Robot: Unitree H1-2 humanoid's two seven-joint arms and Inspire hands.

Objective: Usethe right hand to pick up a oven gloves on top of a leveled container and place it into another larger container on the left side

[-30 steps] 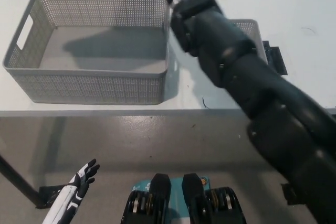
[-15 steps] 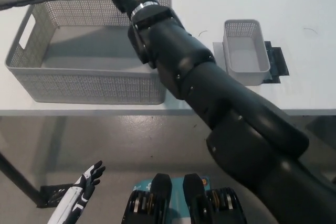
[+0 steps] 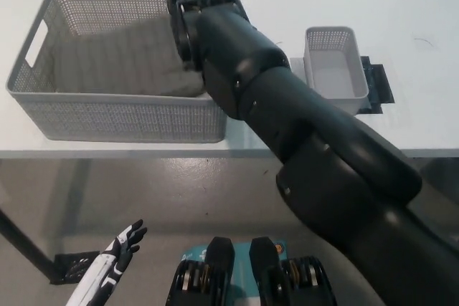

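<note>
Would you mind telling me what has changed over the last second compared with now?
The oven glove, earlier held above the large basket, now lies inside it. The black right arm swung left; its hand is out of view, so release is unconfirmed. The small container, hidden at first, shows again. The white left hand stayed low, open.

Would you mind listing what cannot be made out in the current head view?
- Right hand: out of the head view; the black right arm runs off the top edge.
- Oven glove in the large basket: right end hidden behind the arm.
- Small container: its support largely hidden beneath it.
- Left hand: small, low in the frame.
</note>
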